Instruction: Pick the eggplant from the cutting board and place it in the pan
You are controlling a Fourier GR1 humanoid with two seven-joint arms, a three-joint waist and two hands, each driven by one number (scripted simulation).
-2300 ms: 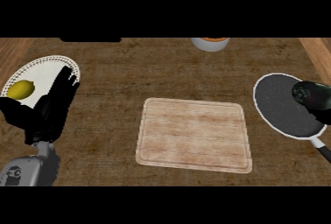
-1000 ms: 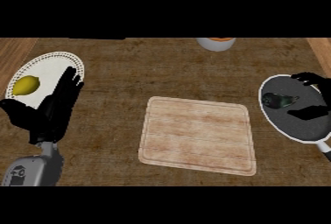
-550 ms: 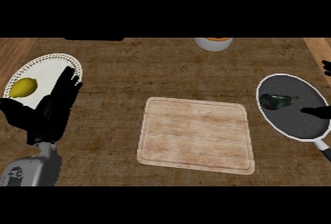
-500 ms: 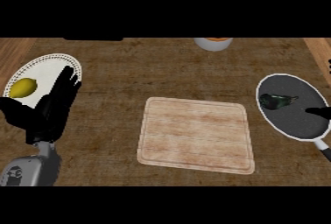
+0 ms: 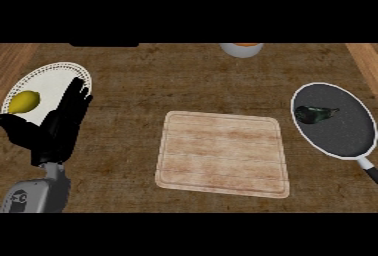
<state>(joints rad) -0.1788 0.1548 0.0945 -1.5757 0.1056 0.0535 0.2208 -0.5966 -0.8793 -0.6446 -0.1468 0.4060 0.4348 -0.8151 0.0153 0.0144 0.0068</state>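
Left robot hand [image 5: 63, 125] resting open at the view's left, black fingers straight and raised, lying partly over the rim of the round white plate [image 5: 70, 67] and holding nothing; right robot hand nowhere in view. On that plate, a single yellow lemon-like fruit [image 5: 24, 101], just beside the fingers. At the middle of the brown wood-grain tabletop [image 5: 170, 80], a pale square wooden cutting board [image 5: 224, 152], bare. Well to the right, a dark round pan with a pale rim [image 5: 353, 156], handle toward the lower right; inside it, in the upper left part, the small dark green-black eggplant [image 5: 314, 114], lying free with no hand on it. At the far edge, an orange-topped white cup [image 5: 241, 49], contents not discernible. Task judged essentially complete. Remaining risks: a careless return of the right arm nudging the pan or its handle and rolling the eggplant out; a left-hand movement sweeping the plate and shifting the fruit.
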